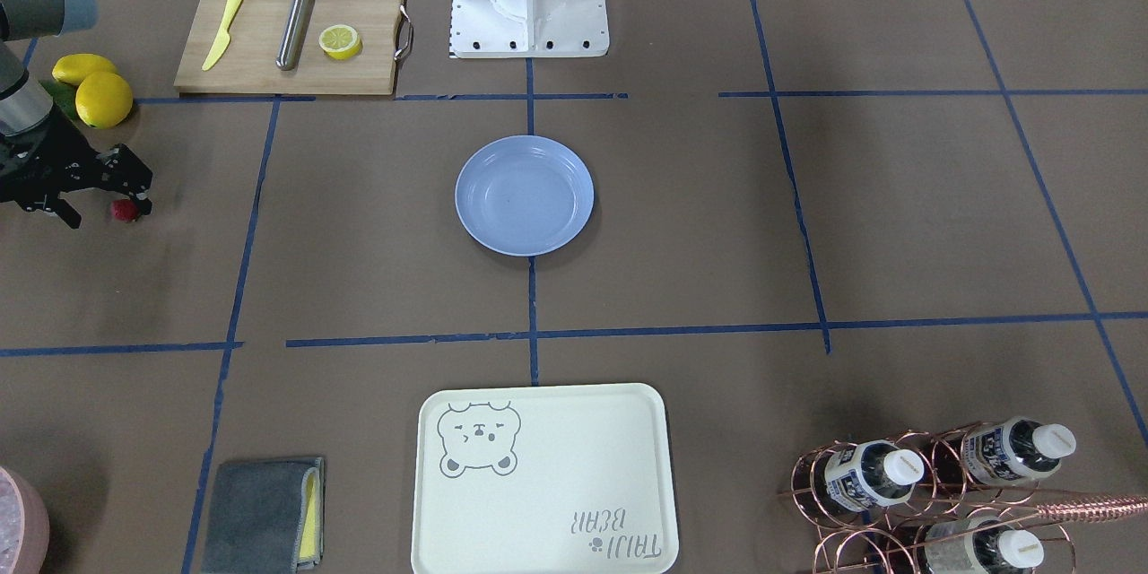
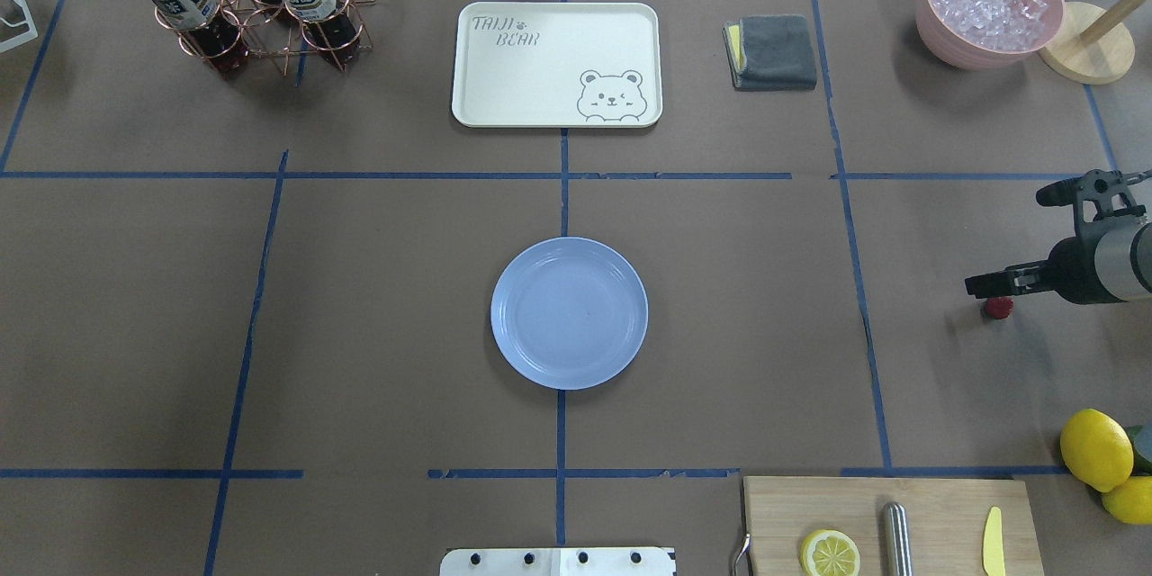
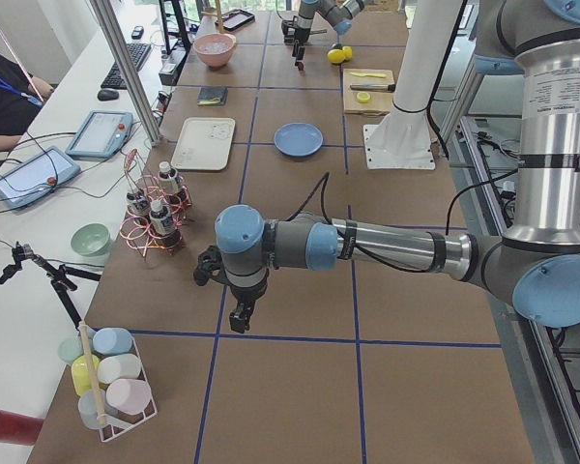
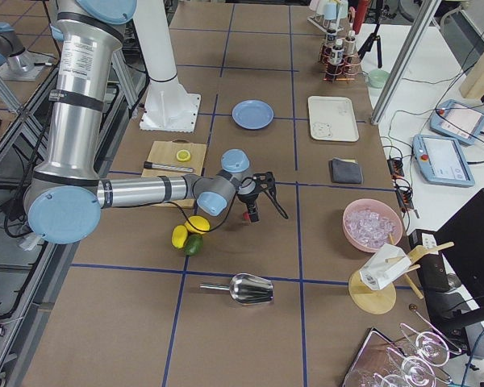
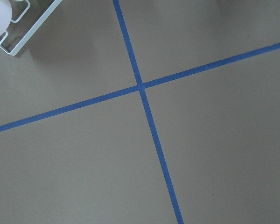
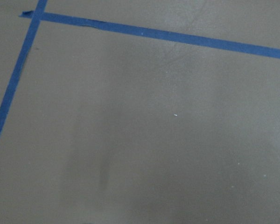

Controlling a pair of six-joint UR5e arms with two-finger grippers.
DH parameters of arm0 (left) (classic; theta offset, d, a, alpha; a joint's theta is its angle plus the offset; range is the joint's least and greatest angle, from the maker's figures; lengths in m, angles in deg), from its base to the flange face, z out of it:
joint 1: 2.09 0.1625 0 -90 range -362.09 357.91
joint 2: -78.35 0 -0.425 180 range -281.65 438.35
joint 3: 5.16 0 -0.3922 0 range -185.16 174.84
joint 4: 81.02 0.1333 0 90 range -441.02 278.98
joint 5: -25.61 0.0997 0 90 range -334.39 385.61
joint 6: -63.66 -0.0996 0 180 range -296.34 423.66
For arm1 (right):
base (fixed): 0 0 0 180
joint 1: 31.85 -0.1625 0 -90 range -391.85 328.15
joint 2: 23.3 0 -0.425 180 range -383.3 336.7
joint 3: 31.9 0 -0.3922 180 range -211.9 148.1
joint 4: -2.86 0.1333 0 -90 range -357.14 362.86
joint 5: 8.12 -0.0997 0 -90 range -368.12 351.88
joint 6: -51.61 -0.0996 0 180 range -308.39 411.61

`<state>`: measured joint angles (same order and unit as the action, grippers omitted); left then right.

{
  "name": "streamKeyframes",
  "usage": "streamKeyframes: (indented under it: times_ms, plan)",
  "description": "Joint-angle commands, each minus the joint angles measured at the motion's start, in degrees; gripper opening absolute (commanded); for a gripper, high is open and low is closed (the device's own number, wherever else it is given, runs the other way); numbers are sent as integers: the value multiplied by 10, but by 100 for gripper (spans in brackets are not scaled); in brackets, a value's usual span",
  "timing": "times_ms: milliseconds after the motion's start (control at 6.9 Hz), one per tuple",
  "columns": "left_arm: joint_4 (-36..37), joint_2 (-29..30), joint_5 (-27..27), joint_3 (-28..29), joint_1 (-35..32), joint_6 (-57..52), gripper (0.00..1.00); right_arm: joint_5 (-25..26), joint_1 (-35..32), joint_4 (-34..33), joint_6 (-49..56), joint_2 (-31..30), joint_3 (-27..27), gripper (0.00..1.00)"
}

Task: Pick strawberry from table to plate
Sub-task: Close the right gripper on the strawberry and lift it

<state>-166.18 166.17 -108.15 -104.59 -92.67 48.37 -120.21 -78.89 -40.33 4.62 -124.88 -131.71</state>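
The strawberry (image 1: 124, 211) (image 2: 996, 307), small and dark red, lies on the brown table (image 2: 360, 306) far to my right. My right gripper (image 1: 106, 208) (image 2: 1008, 238) hangs low over it with its fingers spread open. The berry sits by the tip of the finger (image 2: 981, 283) nearer the robot, and nothing is held. Well away from both, at the table's centre, the light blue plate (image 1: 524, 195) (image 2: 569, 312) holds nothing. My left gripper (image 3: 240, 311) shows only in the exterior left view, over bare table far from the plate. It is open.
Two lemons (image 1: 100, 97) lie close behind the right gripper. A cutting board (image 1: 287, 31) with a lemon half, a steel rod and a yellow knife stands near the robot base. A bear-print tray (image 2: 556, 63), grey cloth (image 2: 772, 52), bottle rack (image 2: 252, 4) and ice bowl (image 2: 990, 4) line the far edge.
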Motion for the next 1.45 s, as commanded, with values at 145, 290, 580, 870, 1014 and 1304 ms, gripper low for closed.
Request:
streamKeyframes:
  times_ms: [145,290,580,870,1014,1304]
  plan:
    - [0,1,0,-2,0,-1,100,5,22,0,0,-5,2,92]
    - [0,1,0,-2,0,-1,100,5,23,0,0,-5,5,87]
    - [0,1,0,-2,0,-1,100,6,25,0,0,-5,14,77]
    - [0,1,0,-2,0,-1,100,6,25,0,1,-10,15,58]
    - [0,1,0,-4,0,-1,100,6,24,0,1,-10,15,10]
    - [0,1,0,-6,0,-1,100,13,25,0,0,-10,-2,0]
